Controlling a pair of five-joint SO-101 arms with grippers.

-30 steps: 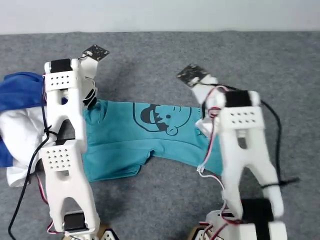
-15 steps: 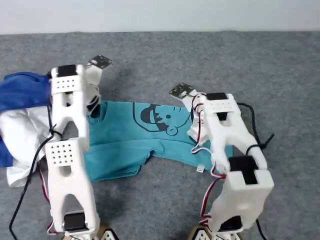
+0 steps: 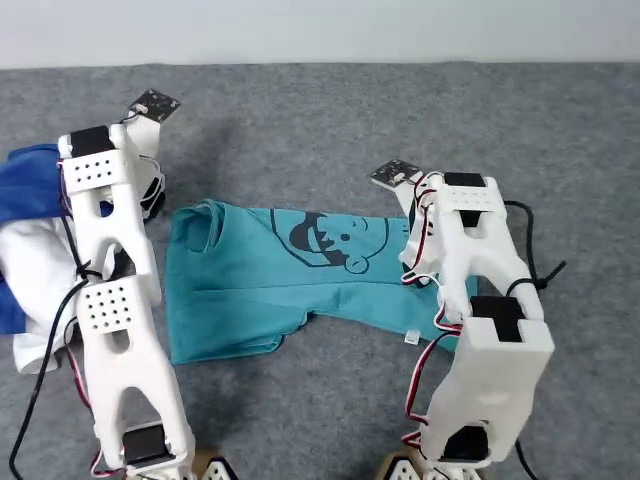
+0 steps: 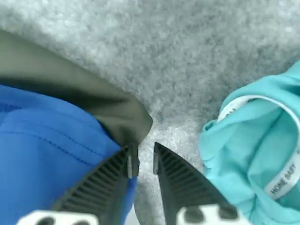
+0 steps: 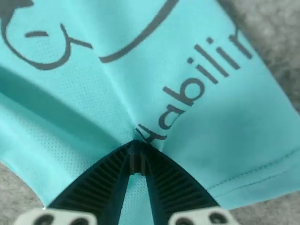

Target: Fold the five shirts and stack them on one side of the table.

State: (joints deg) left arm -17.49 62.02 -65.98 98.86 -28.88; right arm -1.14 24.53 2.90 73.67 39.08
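A teal shirt with a dark cartoon print lies partly folded across the middle of the grey table. My right gripper sits on its right end, shut on a pinch of the teal fabric beside the lettering; its fingertips meet in a crease. My left gripper hovers over bare table between the teal collar and a blue shirt. Its fingers are slightly apart with nothing between them.
A blue shirt and a white shirt are heaped at the table's left edge, close to the left arm. A dark fold of cloth lies along the blue shirt. Grey table stretches behind and to the right.
My left gripper has drawn away from the teal collar toward the blue shirt. The right arm lowered onto the shirt's right end, pinched it, and the shirt shifted slightly right.
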